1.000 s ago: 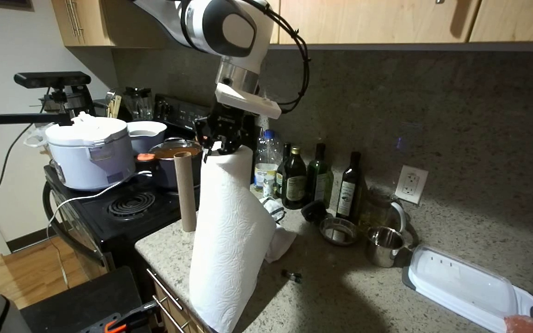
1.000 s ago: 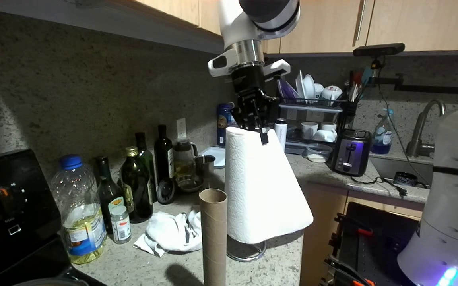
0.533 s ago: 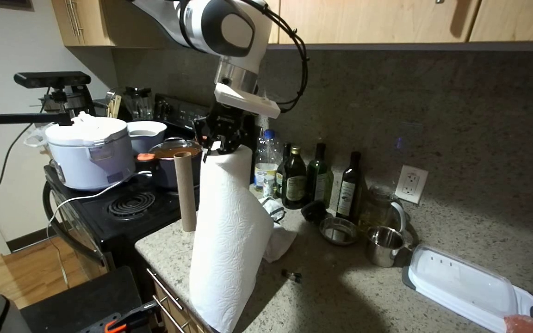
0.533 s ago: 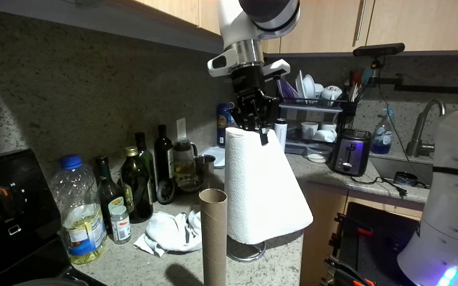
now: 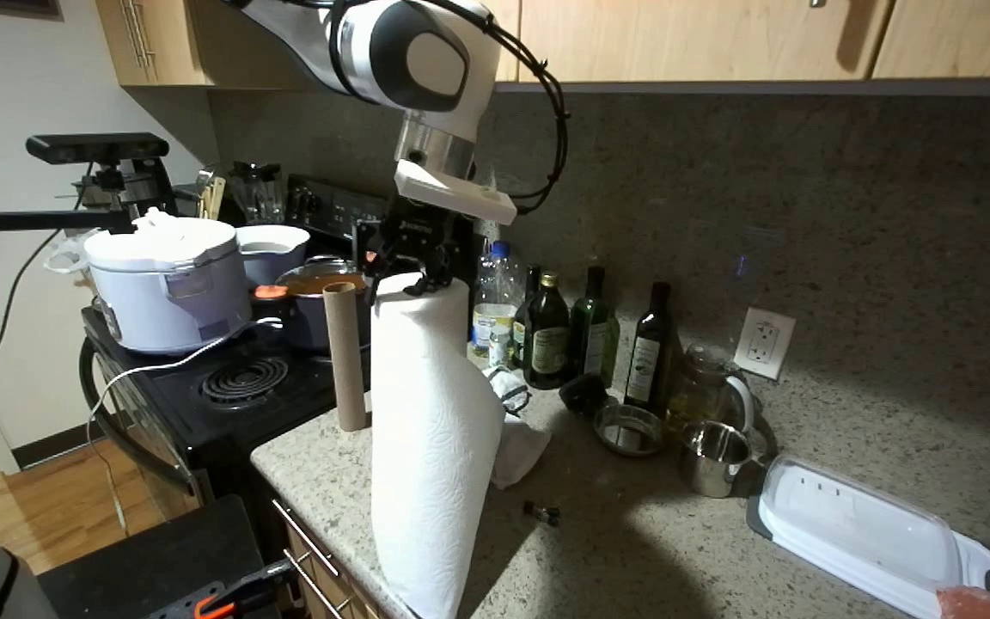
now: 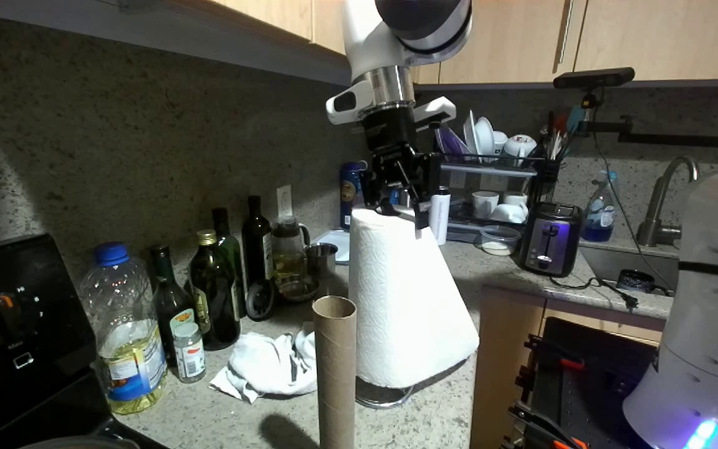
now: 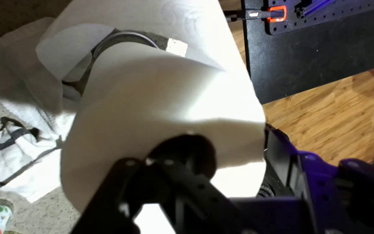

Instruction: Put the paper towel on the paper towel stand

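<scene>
One paper towel roll [image 6: 402,305], mid-frame over the metal paper towel stand [image 6: 384,406], could tip if the gripper [image 6: 404,216], jaws well apart and seemingly gripping nothing, snags its core [image 7: 207,149] on rising.

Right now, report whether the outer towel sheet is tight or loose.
Loose: in the wrist view, a gap shows between the sheet and the paper towel roll.
</scene>
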Robot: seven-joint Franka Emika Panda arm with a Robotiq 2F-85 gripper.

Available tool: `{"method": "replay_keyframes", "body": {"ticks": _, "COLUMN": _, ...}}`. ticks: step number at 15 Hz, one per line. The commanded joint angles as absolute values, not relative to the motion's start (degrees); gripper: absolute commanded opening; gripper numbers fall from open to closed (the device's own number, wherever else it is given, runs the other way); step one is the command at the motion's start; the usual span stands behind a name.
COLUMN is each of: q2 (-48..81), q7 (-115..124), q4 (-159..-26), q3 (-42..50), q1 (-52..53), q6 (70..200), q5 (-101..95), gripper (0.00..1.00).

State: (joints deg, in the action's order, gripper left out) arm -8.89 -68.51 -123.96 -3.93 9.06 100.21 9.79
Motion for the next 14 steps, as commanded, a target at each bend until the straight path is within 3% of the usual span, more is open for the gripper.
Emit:
{"method": "replay_keyframes", "body": {"ticks": 1, "q2": -9.54, "q7": -69.45, "q4": -128.11, "q3": -4.21, "q1": 8.75, "q6": 104.51, "q5": 9.02, "gripper": 0.76}}
{"method": "replay_keyframes", "body": {"ticks": 8, "q2": -11.66, "q7": -69.74, "q4": -129.46, "q3": -3.92, "q1": 8.67, "q6": 106.66, "q5": 9.33, "gripper": 0.74}}
{"method": "replay_keyframes", "body": {"ticks": 11, "q2": -13.74, "q7": -69.98, "q4": -129.48, "q3": -3.62, "q1": 8.61, "q6": 106.74, "q5": 9.43, "gripper": 0.79}}
{"method": "replay_keyframes", "body": {"ticks": 14, "q2": -16.01, "q7": -70.09, "q4": -129.56, "q3": -3.21, "q1": 8.72, "q6": 106.78, "q5": 9.41, "gripper": 0.91}}
